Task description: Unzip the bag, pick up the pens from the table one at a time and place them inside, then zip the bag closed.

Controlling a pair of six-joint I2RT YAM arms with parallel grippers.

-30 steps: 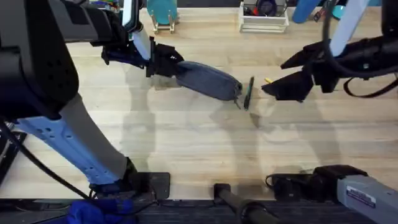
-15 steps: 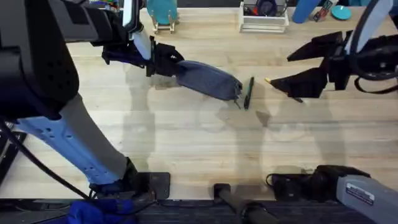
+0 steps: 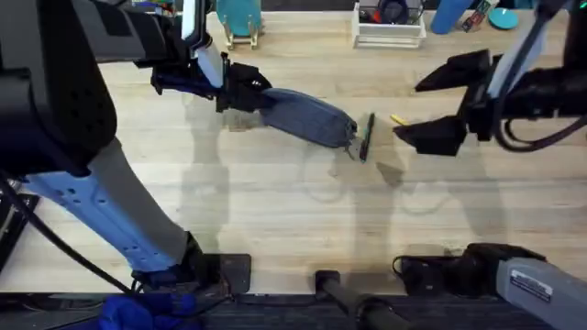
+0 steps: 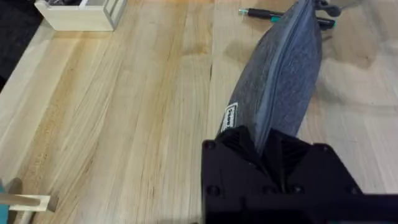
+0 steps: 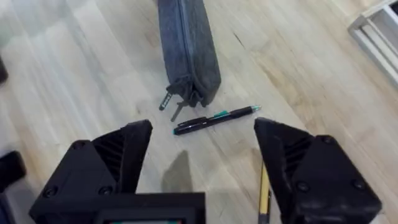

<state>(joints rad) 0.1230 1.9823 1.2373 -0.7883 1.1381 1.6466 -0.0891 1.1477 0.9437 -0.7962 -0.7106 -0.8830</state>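
Well, the big wooden table (image 3: 275,211) has the blue-grey bag (image 3: 307,116) lying on it, zipper still shut. The left gripper (image 3: 240,92) is pinching one end of the bag. The right gripper (image 3: 440,101) hangs wide open above the table, holding nothing. The dark pen (image 3: 367,136) lies just beside the bag's other end, and the yellow pen (image 3: 397,119) is near it.

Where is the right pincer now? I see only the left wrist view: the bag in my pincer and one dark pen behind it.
Observer: The right pincer hangs open and holds nothing, just beyond the dark pen that lies by the far end of the bag.
Operator: Is a second pen there?
Observer: Yes. A yellow pen lies on the table, close beside one finger of the right pincer.
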